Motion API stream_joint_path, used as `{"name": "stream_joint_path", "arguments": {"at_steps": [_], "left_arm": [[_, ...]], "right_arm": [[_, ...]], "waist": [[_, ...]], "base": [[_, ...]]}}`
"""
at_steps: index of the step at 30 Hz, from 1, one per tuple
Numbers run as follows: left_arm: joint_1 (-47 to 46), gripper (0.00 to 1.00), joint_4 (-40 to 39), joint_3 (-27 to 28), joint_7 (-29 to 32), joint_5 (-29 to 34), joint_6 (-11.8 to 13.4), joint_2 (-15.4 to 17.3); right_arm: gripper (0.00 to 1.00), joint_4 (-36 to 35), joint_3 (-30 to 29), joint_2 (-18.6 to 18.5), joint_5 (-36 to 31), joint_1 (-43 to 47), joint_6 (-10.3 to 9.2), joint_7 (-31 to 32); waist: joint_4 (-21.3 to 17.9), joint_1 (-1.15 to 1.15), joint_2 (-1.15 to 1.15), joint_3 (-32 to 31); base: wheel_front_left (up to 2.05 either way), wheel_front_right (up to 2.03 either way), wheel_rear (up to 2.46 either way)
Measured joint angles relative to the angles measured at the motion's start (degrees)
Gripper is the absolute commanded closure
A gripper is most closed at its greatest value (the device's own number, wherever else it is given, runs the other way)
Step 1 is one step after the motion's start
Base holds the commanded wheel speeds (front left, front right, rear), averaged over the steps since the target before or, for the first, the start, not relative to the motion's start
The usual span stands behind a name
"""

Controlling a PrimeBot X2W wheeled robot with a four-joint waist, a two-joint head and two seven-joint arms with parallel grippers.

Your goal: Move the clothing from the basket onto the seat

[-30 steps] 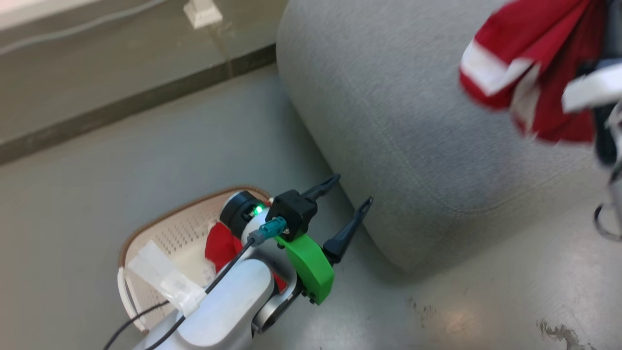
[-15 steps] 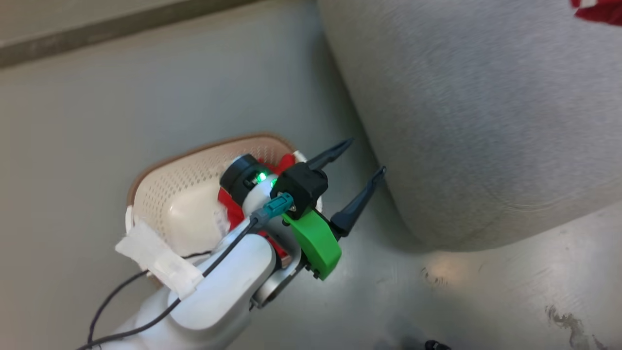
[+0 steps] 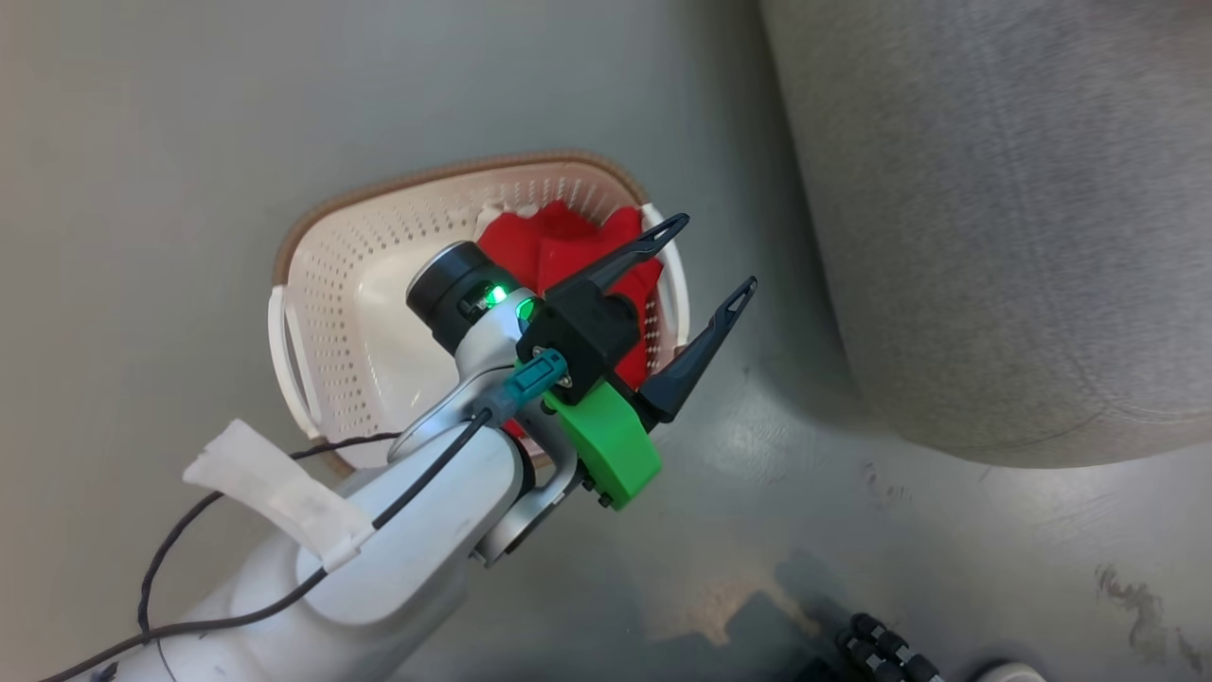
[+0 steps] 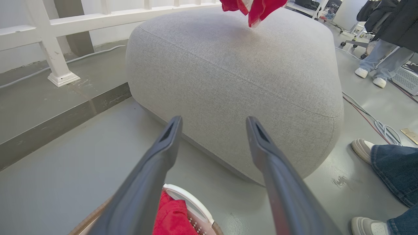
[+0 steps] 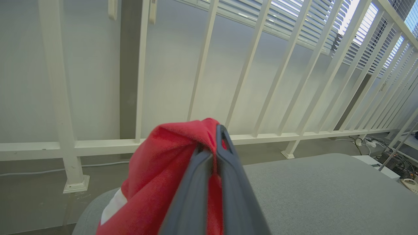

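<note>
One garment (image 5: 153,173) clamped in right pincer (image 5: 212,140) above seat (image 5: 326,195); left pincer (image 3: 717,253) wide, empty, over basket (image 3: 426,175) rim.

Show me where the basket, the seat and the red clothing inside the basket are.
basket (image 3: 379,251), head view, perforated inner wall
seat (image 4: 228,65), left wrist view, grey top surface
red clothing (image 3: 554,242), head view, folds inside basket

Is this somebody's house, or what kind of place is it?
Probably not a house: more likely a lab or office space. The floor is bare and grey, cables trail across it beside the big grey seat, and a white railing stands before blinds.
</note>
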Motion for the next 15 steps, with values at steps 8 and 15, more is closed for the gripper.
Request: {"name": "stream_joint_path", "arguments": {"at_steps": [8, 15], "left_arm": [[-0.5, 0.0, -1.7, -0.1, 1.5, 0.6, 0.2, 1.6], [-0.5, 0.0, -2.4, -0.1, 2.0, 1.5, 0.4, 2.2]], "right_arm": [[1.0, 5.7, -0.5, 0.2, -0.9, -0.2, -0.97, 0.7], [1.0, 11.1, 0.4, 4.5, -0.6, 1.3, -0.99, -0.4]], "waist": [[1.4, 0.0, 0.0, 4.2], [1.0, 0.0, 0.0, 5.9]], "base": [[0.0, 0.0, 0.0], [0.0, 0.0, 0.0]]}}
